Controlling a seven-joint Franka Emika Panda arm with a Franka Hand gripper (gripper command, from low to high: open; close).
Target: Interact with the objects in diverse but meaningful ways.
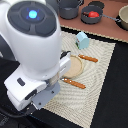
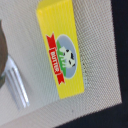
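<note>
A flat yellow box [image 2: 62, 52] with a red ribbon label and a cow picture lies on the woven placemat [image 2: 100, 30], right below the wrist camera. In the exterior view my own arm hides it. A pale blue house-shaped carton [image 1: 82, 40] stands at the mat's far edge. A red tomato [image 1: 91, 15] sits in a dark pan at the back. My gripper's grey hand [image 1: 45, 96] hangs low over the mat's near part. A fingertip shows at the wrist view's left edge. The sausage lies beside the tomato.
A tan round plate [image 1: 74, 66] lies mid-mat, with a wooden-handled knife [image 1: 88, 58] beyond it and a wooden-handled fork [image 1: 75, 83] in front. The fork's tines [image 2: 15, 85] lie near the box. Grey pots [image 1: 70, 7] stand at the back. The mat's edge [image 2: 117, 95] is close to the box.
</note>
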